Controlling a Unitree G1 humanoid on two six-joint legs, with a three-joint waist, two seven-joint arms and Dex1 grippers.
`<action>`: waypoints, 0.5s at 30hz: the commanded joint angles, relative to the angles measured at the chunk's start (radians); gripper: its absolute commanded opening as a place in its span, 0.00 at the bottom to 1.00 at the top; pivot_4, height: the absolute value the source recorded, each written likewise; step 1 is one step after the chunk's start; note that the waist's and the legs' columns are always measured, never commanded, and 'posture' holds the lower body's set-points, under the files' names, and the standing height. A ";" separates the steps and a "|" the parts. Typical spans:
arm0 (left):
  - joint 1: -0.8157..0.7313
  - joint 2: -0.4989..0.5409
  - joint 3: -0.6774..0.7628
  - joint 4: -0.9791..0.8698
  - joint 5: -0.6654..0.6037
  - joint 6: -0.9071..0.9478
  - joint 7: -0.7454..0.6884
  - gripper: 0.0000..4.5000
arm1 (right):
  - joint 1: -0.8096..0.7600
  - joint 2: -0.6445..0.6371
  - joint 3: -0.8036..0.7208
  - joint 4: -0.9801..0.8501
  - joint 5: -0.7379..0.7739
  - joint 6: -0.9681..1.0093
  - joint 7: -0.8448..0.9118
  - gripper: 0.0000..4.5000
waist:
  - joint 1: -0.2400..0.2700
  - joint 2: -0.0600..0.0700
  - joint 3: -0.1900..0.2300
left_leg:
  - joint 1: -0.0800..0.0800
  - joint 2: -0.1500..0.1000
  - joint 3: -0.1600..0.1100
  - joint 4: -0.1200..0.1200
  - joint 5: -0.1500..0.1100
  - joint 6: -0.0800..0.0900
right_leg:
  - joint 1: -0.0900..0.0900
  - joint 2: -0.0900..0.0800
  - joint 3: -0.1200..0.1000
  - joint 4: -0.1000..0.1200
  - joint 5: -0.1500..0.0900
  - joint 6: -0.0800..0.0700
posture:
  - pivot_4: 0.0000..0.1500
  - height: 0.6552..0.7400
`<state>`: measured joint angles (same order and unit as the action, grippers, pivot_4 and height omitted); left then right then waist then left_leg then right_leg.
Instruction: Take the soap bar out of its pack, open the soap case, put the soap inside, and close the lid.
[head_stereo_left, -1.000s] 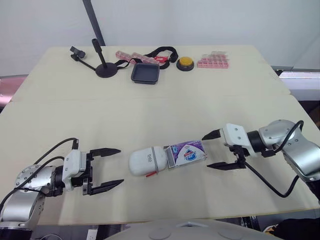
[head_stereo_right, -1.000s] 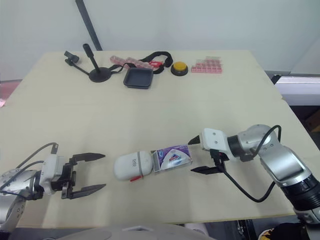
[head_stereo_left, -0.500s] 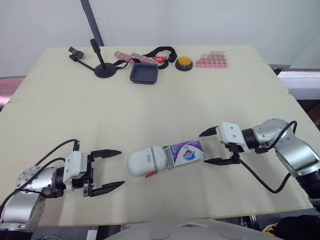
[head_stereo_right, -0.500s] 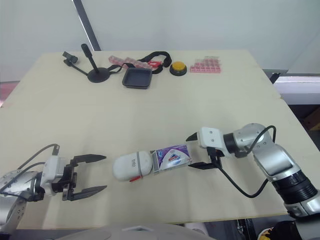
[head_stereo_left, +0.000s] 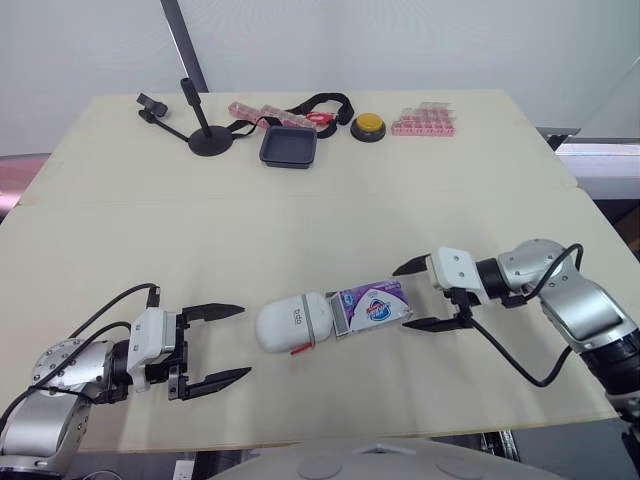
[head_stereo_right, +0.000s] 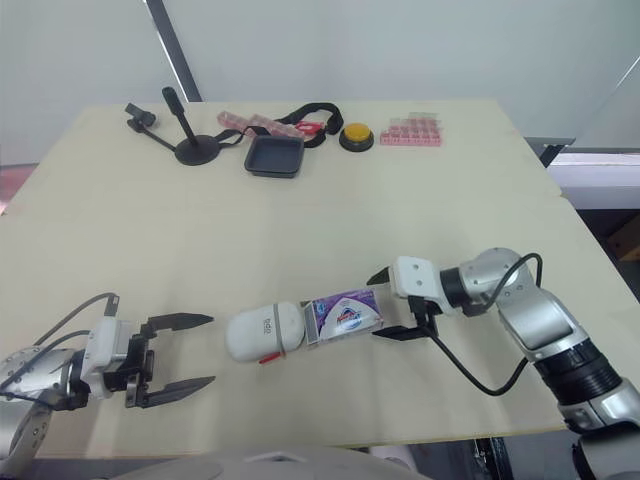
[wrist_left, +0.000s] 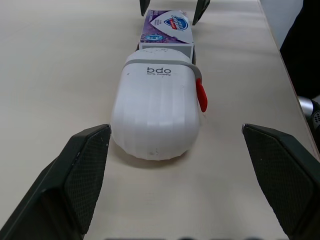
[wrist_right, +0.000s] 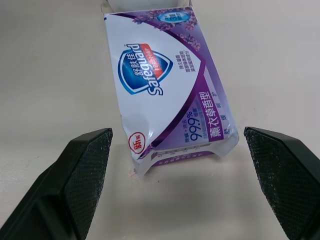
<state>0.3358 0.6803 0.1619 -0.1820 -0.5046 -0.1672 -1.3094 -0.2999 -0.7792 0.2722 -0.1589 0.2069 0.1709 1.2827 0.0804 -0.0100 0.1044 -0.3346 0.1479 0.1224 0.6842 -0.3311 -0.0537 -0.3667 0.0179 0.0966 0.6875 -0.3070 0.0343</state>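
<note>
The soap pack lies on the table, butted against the shut soap case at its 9 o'clock. What either holds is hidden. The right claw waits fingers apart at the pack's 3 o'clock, and the left claw, also apart, at the case's 9 o'clock. Nudging the pack could shove the touching case, and its glossy wrapper may slip.

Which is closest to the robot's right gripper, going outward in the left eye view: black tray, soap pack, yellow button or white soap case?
From the right gripper:
1. soap pack, at its fingertips, toward the robot's left.
2. white soap case, just beyond the pack, end to end with it.
3. yellow button and black tray, both far back; too close to call.
</note>
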 joint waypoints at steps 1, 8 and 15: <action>0.003 0.004 0.004 -0.035 -0.010 0.003 0.010 1.00 | -0.007 0.009 -0.007 0.002 0.013 -0.012 0.011 0.82 | 0.001 0.000 0.000 | 0.000 0.000 0.000 0.000 0.000 0.000 | 0.000 0.000 0.000 0.000 0.000 0.000 | 1.00 1.00; 0.004 0.004 0.003 -0.050 -0.012 0.023 0.032 1.00 | 0.004 0.011 -0.010 0.002 0.010 -0.019 0.014 0.82 | 0.000 0.000 0.000 | 0.000 0.000 0.000 0.000 0.000 0.000 | 0.000 0.000 0.000 0.000 0.000 0.000 | 1.00 1.00; -0.005 0.002 -0.001 -0.052 -0.009 0.032 0.041 1.00 | 0.009 0.009 -0.012 0.009 0.009 -0.028 0.021 0.82 | 0.000 0.000 0.000 | 0.000 0.000 0.000 0.000 0.000 0.000 | 0.000 0.000 0.000 0.000 0.000 0.000 | 1.00 1.00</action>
<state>0.3330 0.6803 0.1578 -0.2081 -0.5052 -0.1372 -1.2727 -0.2921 -0.7652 0.2724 -0.1431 0.2071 0.1585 1.2951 0.0808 -0.0100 0.1044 -0.3346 0.1479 0.1225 0.6842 -0.3311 -0.0537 -0.3667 0.0179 0.0968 0.6873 -0.3070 0.0343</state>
